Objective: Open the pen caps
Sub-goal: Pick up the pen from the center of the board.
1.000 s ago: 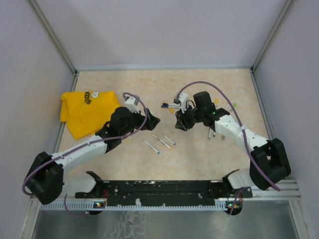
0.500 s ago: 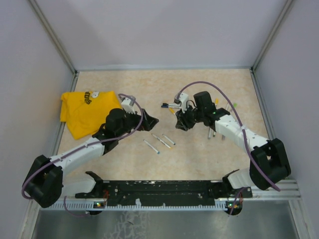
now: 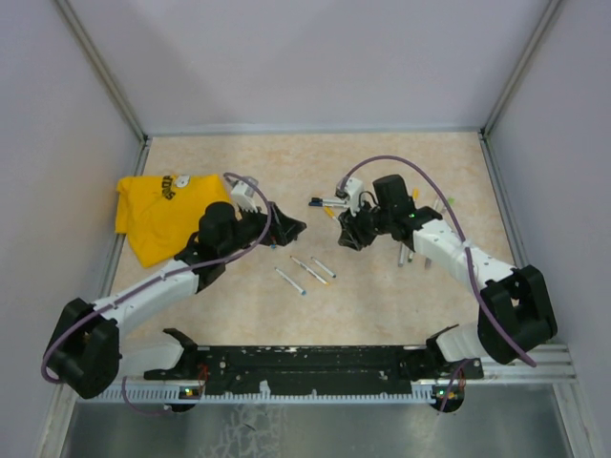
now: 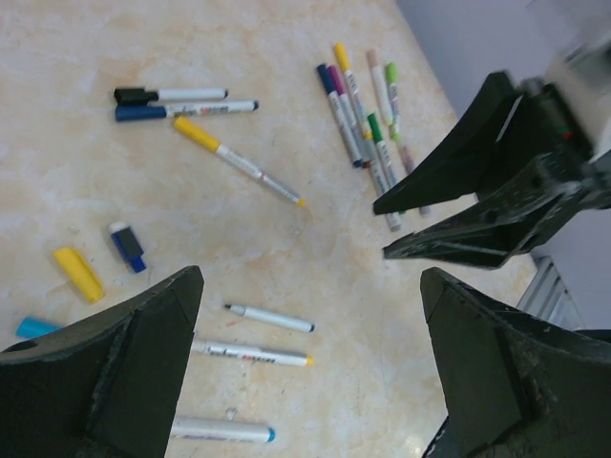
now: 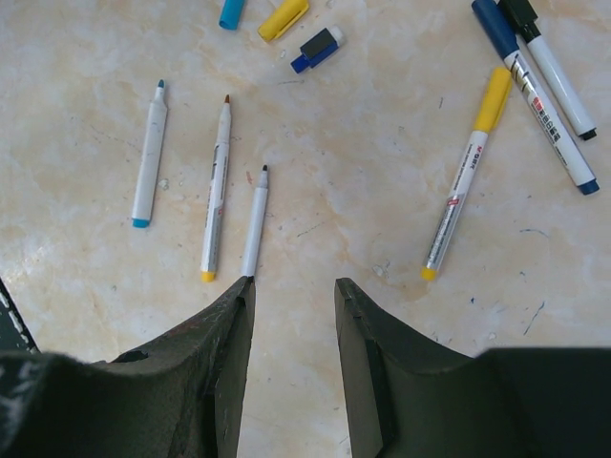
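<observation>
hovering with left gripper (image 4: 310, 281) spread wide and empty, right gripper (image 5: 294, 283) parted narrowly on nothing. could knock arms together, working this near; could roll uncapped pens (image 4: 270, 318) or scatter loose caps (image 4: 78, 274) with a crooked descent. counting outward in the left wrist view: three uncapped pens at 6 o'clock, three loose caps at 9, three pen caps (image 4: 134, 95) on their pens at 11, about six more capped pens (image 4: 344, 119) at 1.

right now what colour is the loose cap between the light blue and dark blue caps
Yellow cap, clearest in the right wrist view.
</observation>
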